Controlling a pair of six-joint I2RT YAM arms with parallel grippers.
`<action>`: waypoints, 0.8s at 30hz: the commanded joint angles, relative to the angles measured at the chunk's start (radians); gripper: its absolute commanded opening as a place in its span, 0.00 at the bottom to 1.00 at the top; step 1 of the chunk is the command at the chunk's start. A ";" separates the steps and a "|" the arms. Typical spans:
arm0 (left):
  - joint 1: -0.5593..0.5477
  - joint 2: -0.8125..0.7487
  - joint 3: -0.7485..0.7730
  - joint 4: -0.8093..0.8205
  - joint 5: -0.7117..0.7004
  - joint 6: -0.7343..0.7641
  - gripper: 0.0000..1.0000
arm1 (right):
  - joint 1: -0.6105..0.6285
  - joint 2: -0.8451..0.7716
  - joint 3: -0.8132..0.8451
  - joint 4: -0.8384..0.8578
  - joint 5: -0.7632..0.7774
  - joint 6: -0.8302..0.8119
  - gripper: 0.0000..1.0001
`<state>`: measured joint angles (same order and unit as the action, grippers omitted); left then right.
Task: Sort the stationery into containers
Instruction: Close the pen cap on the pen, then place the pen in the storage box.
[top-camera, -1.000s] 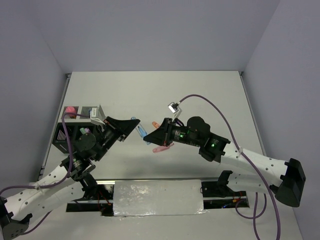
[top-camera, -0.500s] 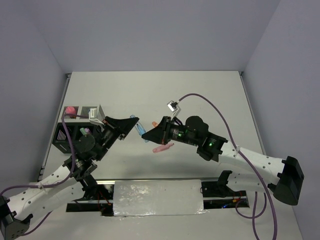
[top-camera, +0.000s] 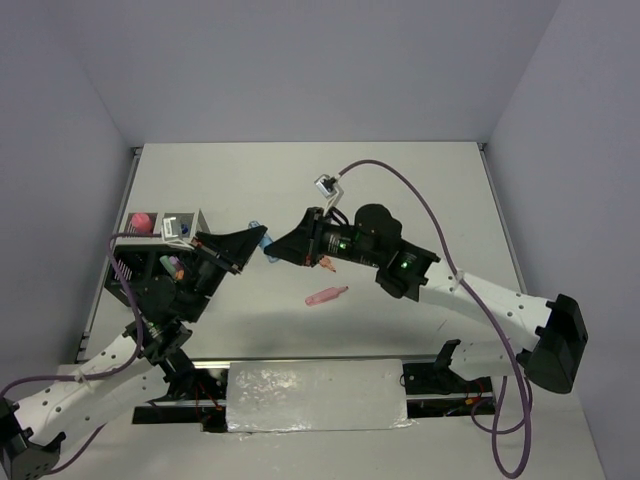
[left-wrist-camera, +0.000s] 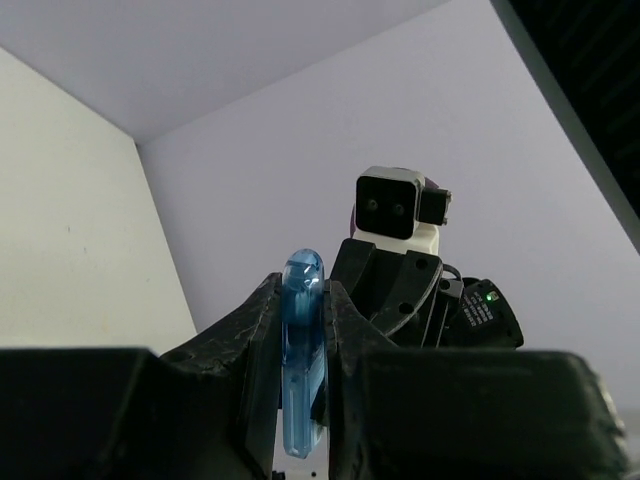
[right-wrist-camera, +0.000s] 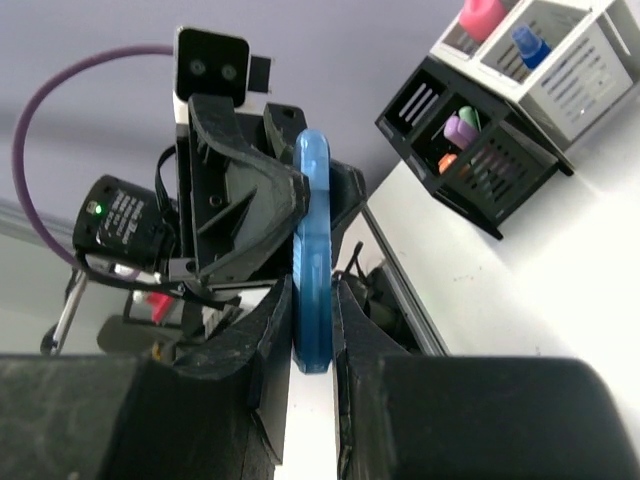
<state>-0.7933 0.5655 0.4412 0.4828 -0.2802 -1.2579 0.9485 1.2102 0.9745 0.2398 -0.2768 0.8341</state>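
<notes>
Where the two arms meet over the middle of the table (top-camera: 400, 190), the overhead view shows the left gripper (top-camera: 258, 240) and the right gripper (top-camera: 276, 250) tip to tip. A blue pen (top-camera: 268, 255) shows between them, clear of the tabletop. A pink pen (top-camera: 327, 296) lies on the table on the near side of the right gripper. The organizer (top-camera: 125, 275) stands at the table's left edge beside the left arm, with a pink-capped tube (top-camera: 141, 220) in one of its white compartments.

From the left wrist, the left gripper (left-wrist-camera: 302, 325) has its fingers (left-wrist-camera: 255, 335) pressed onto the blue pen (left-wrist-camera: 303, 400). The pen stands upright between them, its rounded end above the fingertips. The right arm's wrist camera (left-wrist-camera: 393, 203) faces it from just behind.

From the right wrist, the right gripper (right-wrist-camera: 312, 320) pinches the same blue pen (right-wrist-camera: 312, 230) at its lower end, and the left gripper (right-wrist-camera: 305, 190) clasps it higher up. Behind them the organizer (right-wrist-camera: 560, 80) holds the pink-capped tube (right-wrist-camera: 482, 15) and a blue-capped bottle (right-wrist-camera: 528, 42) in white compartments. Purple, green and orange pens (right-wrist-camera: 458, 128) stand in a black one.
</notes>
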 joint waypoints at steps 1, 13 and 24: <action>-0.044 0.024 -0.019 -0.087 0.236 0.051 0.00 | -0.031 0.069 0.188 0.104 0.010 -0.029 0.00; -0.043 -0.073 0.171 -0.674 -0.084 0.250 0.00 | -0.080 0.128 0.095 0.148 -0.154 -0.035 0.28; -0.038 0.034 0.445 -0.862 -0.223 0.400 0.00 | -0.249 0.129 0.052 0.148 -0.358 -0.081 0.06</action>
<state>-0.8436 0.6361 0.8448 -0.2256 -0.4446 -1.0412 0.8116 1.3449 0.9958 0.3611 -0.6258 0.8082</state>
